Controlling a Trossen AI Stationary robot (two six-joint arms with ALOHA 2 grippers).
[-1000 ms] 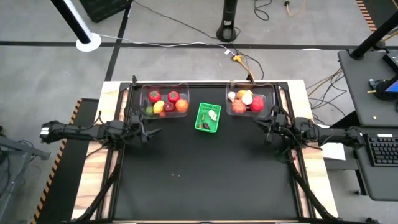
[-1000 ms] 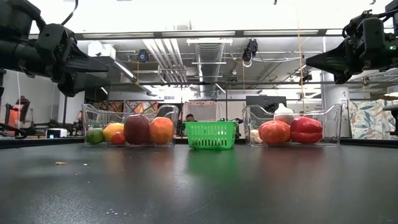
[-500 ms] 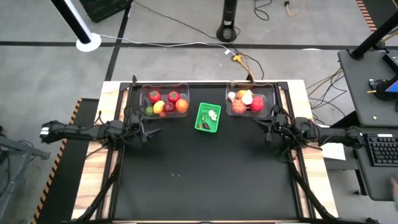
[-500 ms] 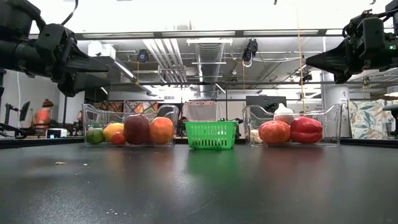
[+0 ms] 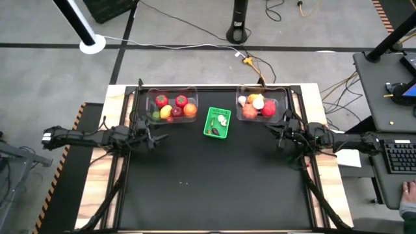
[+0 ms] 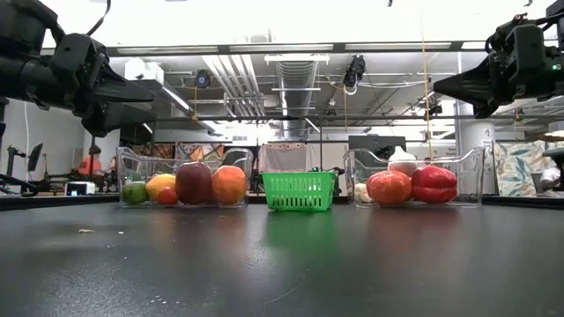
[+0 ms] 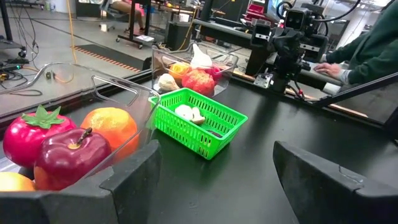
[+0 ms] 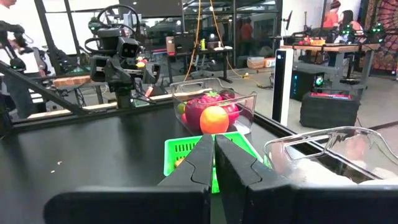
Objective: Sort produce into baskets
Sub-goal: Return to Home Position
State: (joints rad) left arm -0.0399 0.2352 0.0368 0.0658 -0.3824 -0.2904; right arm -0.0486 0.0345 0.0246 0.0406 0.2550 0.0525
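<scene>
The left clear bin (image 5: 172, 106) holds red, orange, yellow and green produce (image 6: 194, 183). The right clear bin (image 5: 258, 106) holds red, orange and white pieces (image 6: 412, 185). The green basket (image 5: 218, 123) stands between them with small white pieces (image 7: 189, 114) and a dark piece inside. My left gripper (image 5: 159, 137) hovers open and empty at the table's left, near the left bin. My right gripper (image 5: 271, 132) hovers shut and empty at the table's right, near the right bin.
The black tabletop (image 5: 214, 182) stretches from the bins to the near edge. A person's hand (image 5: 407, 193) shows at a desk beyond the table's right side; a person at a keyboard (image 7: 367, 56) shows in the left wrist view.
</scene>
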